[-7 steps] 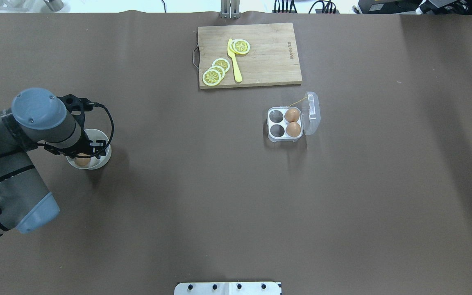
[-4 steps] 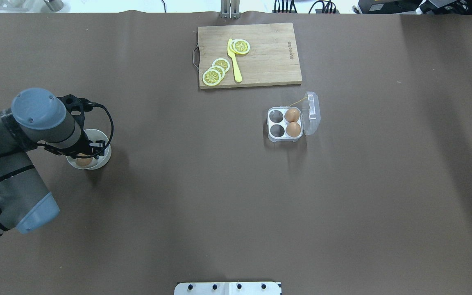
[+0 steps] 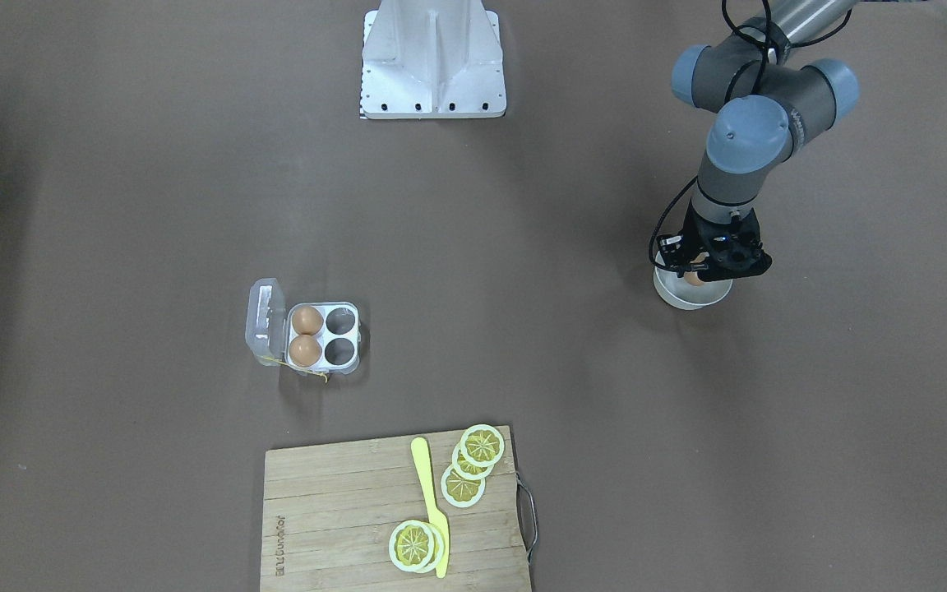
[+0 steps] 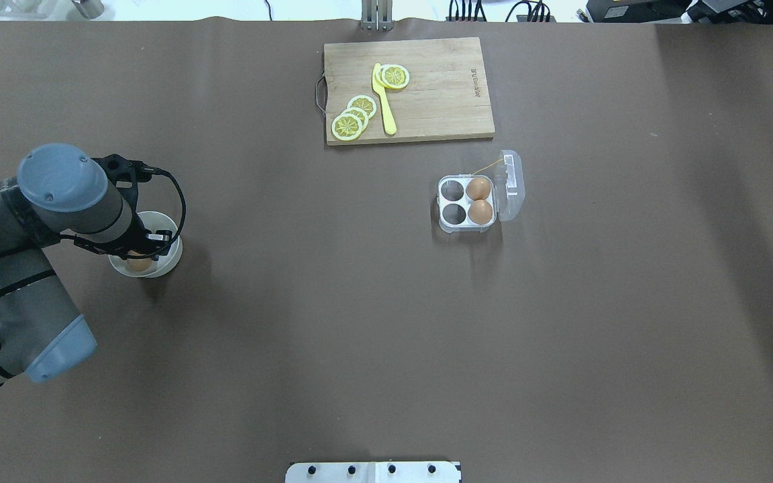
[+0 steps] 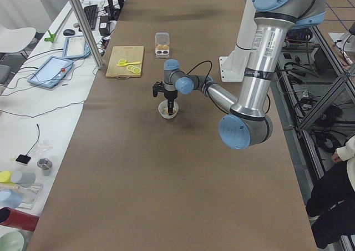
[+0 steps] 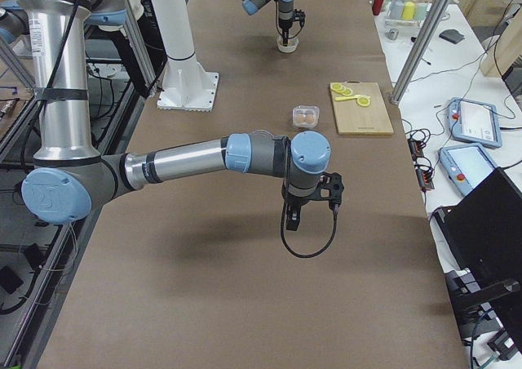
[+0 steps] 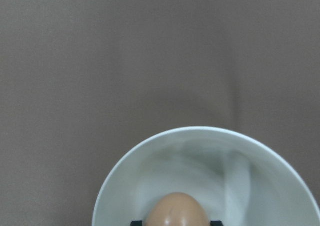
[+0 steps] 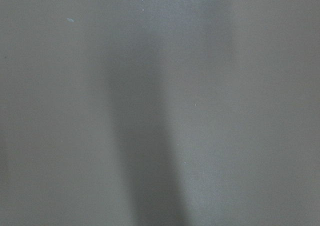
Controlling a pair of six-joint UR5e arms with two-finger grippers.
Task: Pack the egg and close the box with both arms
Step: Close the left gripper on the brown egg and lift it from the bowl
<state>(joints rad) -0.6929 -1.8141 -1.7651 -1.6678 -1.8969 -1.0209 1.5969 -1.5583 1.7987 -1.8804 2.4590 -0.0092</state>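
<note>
An orange-brown egg (image 7: pixel 176 211) lies in a round white bowl (image 4: pixel 173 260) at the table's left. My left gripper (image 4: pixel 139 255) reaches down into the bowl, and its black fingertips (image 7: pixel 137 222) press on both sides of this egg. The egg also shows in the front view (image 3: pixel 694 277). The clear box (image 4: pixel 467 229) stands open right of centre, its lid (image 4: pixel 511 184) folded out to the right. Two eggs (image 4: pixel 479 200) fill its right cells, and the two left cells (image 4: pixel 453 202) are empty. My right gripper (image 6: pixel 292 222) hovers over bare table, and I cannot tell whether it is open.
A wooden cutting board (image 4: pixel 440 94) with lemon slices (image 4: pixel 353 117) and a yellow knife (image 4: pixel 384 100) lies behind the box. The white arm stand (image 3: pixel 432 57) sits at the table's near edge. The right wrist view shows only brown table.
The left gripper has closed on the egg in the bowl. Nothing else has moved.
</note>
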